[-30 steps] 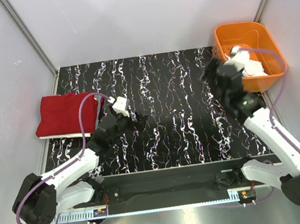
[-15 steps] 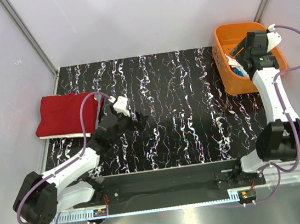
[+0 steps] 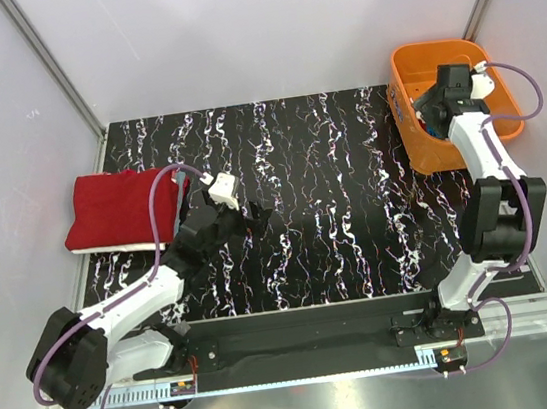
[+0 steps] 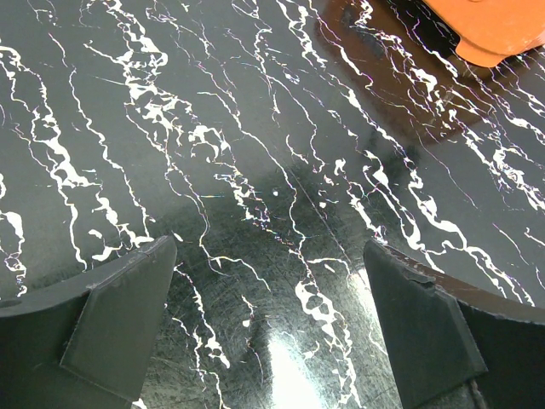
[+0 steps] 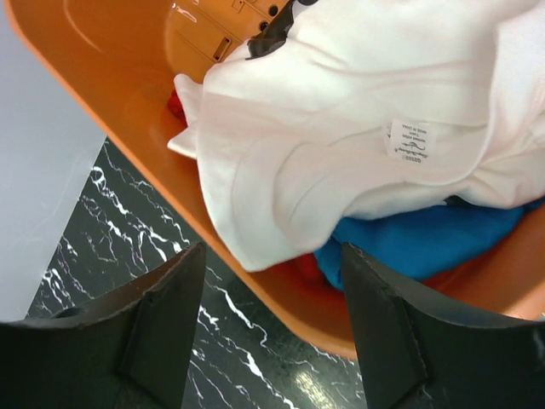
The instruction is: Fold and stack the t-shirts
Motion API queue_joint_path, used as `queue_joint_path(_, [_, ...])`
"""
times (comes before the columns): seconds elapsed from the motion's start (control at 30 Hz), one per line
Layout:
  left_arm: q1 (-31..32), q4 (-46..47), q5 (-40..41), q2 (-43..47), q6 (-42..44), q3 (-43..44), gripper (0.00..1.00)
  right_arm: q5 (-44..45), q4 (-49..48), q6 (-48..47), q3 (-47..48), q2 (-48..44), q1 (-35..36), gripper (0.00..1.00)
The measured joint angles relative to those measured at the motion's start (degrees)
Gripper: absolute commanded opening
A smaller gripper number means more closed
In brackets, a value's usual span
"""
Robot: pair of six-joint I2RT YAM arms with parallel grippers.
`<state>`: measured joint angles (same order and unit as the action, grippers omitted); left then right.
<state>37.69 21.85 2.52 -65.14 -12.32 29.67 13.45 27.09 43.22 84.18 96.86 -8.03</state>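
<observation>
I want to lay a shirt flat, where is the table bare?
Bare: the black marbled tabletop between the left end effector and the orange plastic basket. Crowded: the left edge, holding the folded red t-shirt, and the basket itself.

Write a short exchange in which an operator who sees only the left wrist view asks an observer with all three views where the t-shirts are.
Operator: I see only bare table between the open fingers of the left gripper. Is any shirt laid out yet?
Observer: Yes. A red t-shirt lies folded at the table's left edge, to the left of your gripper.
Operator: I can see an orange corner at the top right. What is in it?
Observer: That is the orange basket. A white t-shirt lies in it on top of a blue t-shirt.
</observation>
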Motion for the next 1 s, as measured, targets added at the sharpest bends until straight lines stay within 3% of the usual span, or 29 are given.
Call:
queue_joint_path(0.13, [0.0, 0.0, 0.0, 0.0, 0.0, 0.0, 0.99, 0.9, -1.0, 0.8, 1.0, 2.7, -0.2, 0.62])
queue_joint_path(0.17, [0.0, 0.0, 0.0, -0.1, 0.0, 0.1, 0.99, 1.1, -1.0, 1.0, 1.7, 3.5, -0.3, 0.54])
queue_joint_path(0.2, [0.0, -0.2, 0.0, -0.3, 0.0, 0.2, 0.99, 1.5, -1.0, 1.0, 2.8, 4.6, -0.3, 0.31])
queue_joint_path(0.27, [0.0, -0.5, 0.0, -0.5, 0.0, 0.5, 0.99, 2.5, -0.9, 1.2, 4.8, 6.4, -0.5, 0.02])
queue_joint_path(0.47, [0.0, -1.2, 0.0, -0.7, 0.0, 1.1, 0.99, 3.3, -1.3, 2.7, 6.8, 5.9, -0.6, 0.0])
queue_joint_path(0.67, [0.0, -1.4, 0.0, -1.2, 0.0, 1.5, 0.99, 6.7, -1.9, -2.1, 8.3, -4.5, 5.7, 0.0])
queue_joint_path(0.77, [0.0, -1.7, 0.0, -1.4, 0.0, 1.5, 0.99, 6.2, -2.2, -6.8, 17.2, -8.0, 12.9, 0.0])
queue_joint_path(0.9, [0.0, -1.7, -0.2, -1.4, -0.3, 1.5, 0.99, -1.1, -2.3, -10.5, 34.9, -9.5, 21.5, 0.0])
queue_joint_path(1.0, [0.0, -1.7, -0.2, -1.5, -0.9, 1.6, 0.99, -9.2, -0.4, -10.6, 45.8, -9.9, 22.3, 0.04])
